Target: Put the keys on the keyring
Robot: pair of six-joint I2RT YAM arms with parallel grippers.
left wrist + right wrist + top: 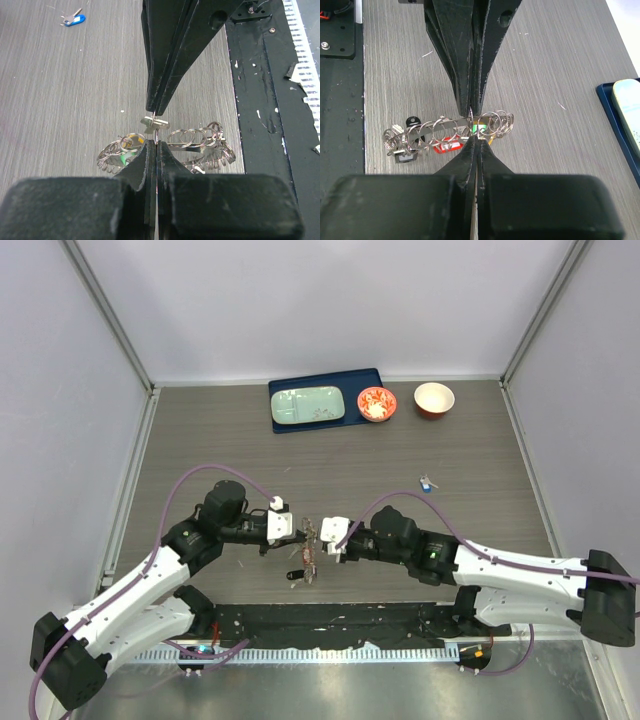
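Top external view: both grippers meet tip to tip at the keyring, over the near middle of the table (200, 440).

The left gripper (302, 531) has its fingers pressed together on the rim of the keyring (451, 123), which stands edge-on between the two arms, close to the black mat (330, 625). Small wire loops line the ring, and a red-headed key (447, 146) and a black-headed key (411, 121) hang from it. The right gripper (325, 537) is also clamped tight, pinching a small silver key (154, 121) just beside the left fingertips, at the ring's edge. Whether that key is threaded on cannot be told. A blue-headed key (428, 482) lies alone on the wood, well apart to the right.
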